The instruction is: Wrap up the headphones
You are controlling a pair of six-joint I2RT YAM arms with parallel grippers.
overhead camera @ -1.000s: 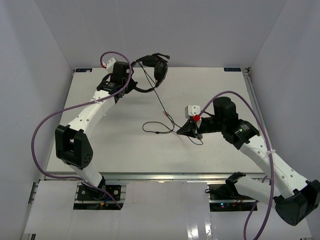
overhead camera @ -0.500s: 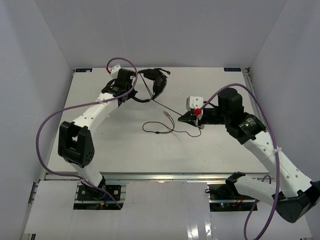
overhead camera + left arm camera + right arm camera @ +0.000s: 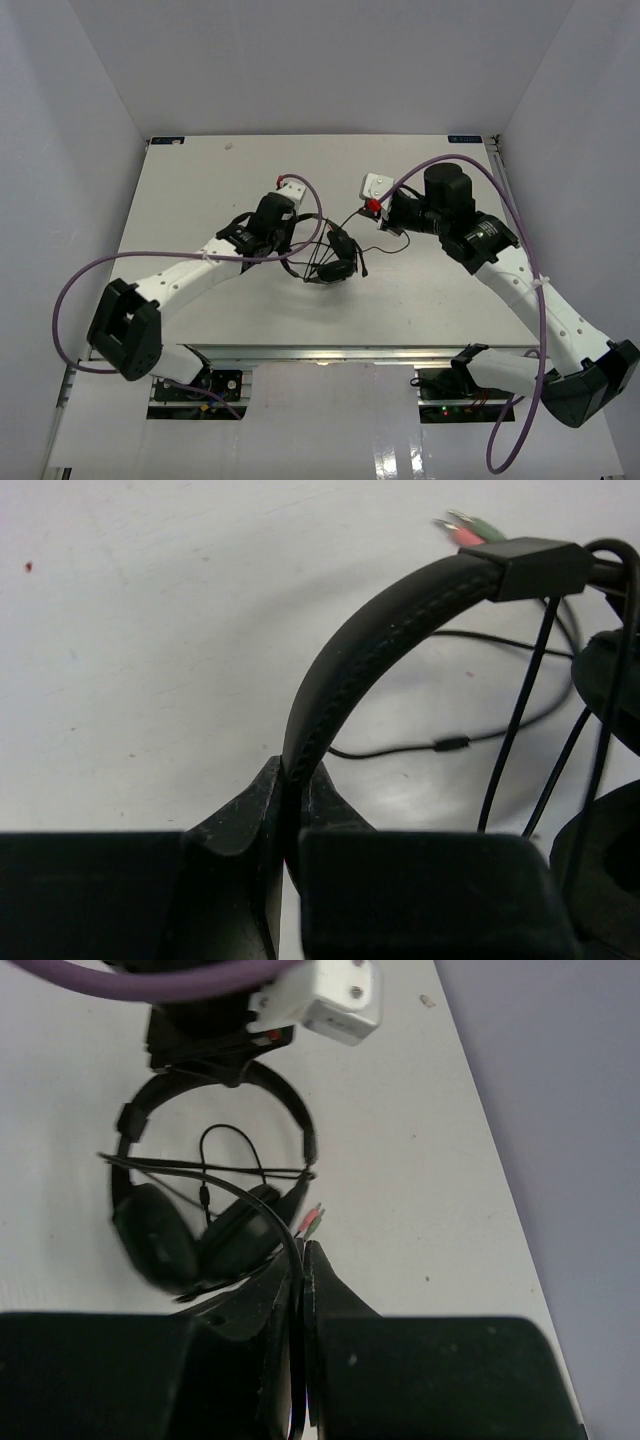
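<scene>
The left claw [image 3: 290, 785] is closed tight on the headband [image 3: 370, 650] of the headphones [image 3: 338, 262], located at the middle of the worktop [image 3: 200, 180] between both arms. The right claw [image 3: 303, 1260] is closed, pinching the cable [image 3: 180, 1163].

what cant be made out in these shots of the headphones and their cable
- Right wrist view: where the cable goes once it passes into the right claw; the claw's own body hides it.
- Left wrist view: both earcups, cut off by the right edge; the plugs, blurred at the top.
- Top view: how the cable winds around the headphones; too thin and small, black on black.
</scene>
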